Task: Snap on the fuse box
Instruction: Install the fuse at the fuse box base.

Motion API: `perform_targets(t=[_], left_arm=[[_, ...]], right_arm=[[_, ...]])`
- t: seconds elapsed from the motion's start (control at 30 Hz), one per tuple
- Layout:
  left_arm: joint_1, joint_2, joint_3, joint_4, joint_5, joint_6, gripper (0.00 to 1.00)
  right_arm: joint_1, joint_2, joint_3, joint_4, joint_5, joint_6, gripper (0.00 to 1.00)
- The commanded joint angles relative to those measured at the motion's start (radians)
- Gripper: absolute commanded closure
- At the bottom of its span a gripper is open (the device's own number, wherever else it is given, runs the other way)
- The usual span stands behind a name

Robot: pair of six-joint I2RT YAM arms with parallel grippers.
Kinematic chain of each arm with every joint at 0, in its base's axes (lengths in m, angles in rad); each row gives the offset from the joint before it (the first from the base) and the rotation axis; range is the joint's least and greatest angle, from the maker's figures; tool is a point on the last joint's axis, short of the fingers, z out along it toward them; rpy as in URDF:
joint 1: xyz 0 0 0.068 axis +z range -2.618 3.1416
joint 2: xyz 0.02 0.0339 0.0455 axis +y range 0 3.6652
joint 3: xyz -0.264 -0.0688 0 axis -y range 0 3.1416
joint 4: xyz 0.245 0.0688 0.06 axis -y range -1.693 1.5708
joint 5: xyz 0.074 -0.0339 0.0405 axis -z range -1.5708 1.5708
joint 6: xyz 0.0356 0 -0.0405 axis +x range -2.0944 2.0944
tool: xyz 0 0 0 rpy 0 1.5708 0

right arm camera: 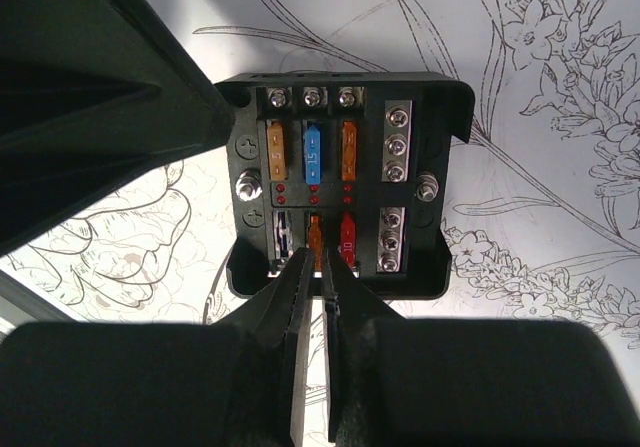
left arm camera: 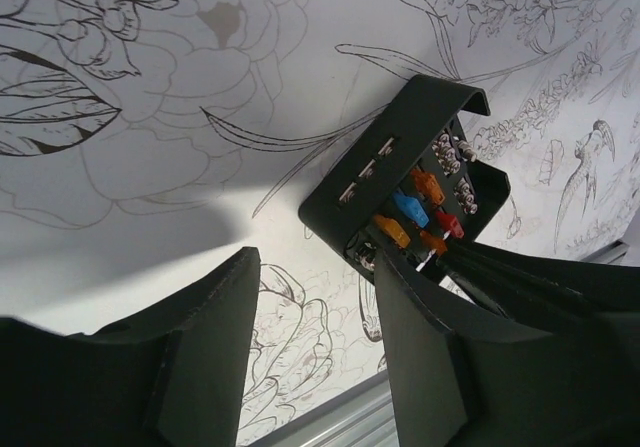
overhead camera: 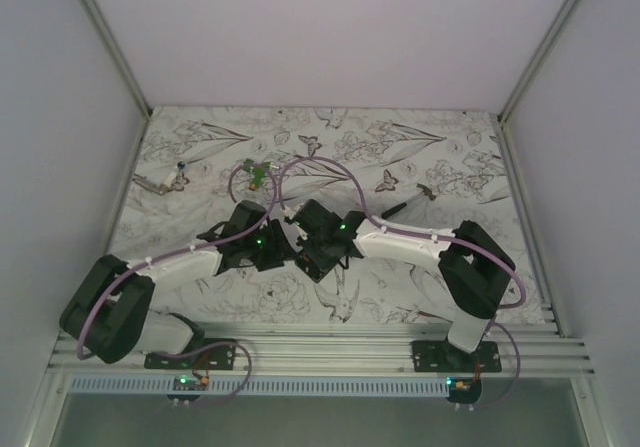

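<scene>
The fuse box [right arm camera: 340, 182] lies face up on the flowered table, a black square box with orange, blue and red fuses [right arm camera: 312, 152] in two rows. My right gripper [right arm camera: 318, 259] has its fingertips on either side of the near end of an orange fuse [right arm camera: 316, 231] in the lower row, with a thin gap of table showing between the fingers. My left gripper [left arm camera: 318, 267] is open with nothing between its fingers. Its right finger [left arm camera: 420, 337] is against the near corner of the fuse box [left arm camera: 385, 172]. From above, both grippers meet over the fuse box [overhead camera: 320, 260].
A small green piece [overhead camera: 254, 174] lies at the back. A thin black stick tool [overhead camera: 395, 207] lies at the back right. A small pale item [overhead camera: 178, 179] sits at the far left. An aluminium rail [overhead camera: 320, 352] runs along the near edge, and walls close in the sides.
</scene>
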Motion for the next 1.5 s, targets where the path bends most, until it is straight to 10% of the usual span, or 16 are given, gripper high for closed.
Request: perform_targets(t=[0.0, 0.87, 1.47], left_arm=[[-0.015, 0.023, 0.028, 0.026, 0.016, -0.005, 0.49], [-0.067, 0.154, 0.04, 0.113, 0.051, -0.053, 0.94], [-0.08, 0.054, -0.058, 0.126, -0.047, -0.135, 0.91]], right_arm=[[-0.009, -0.003, 0.002, 0.024, -0.005, 0.009, 0.88], [-0.005, 0.129, 0.062, -0.01, -0.052, -0.006, 1.0], [-0.016, 0.045, 0.003, 0.052, -0.011, 0.022, 1.0]])
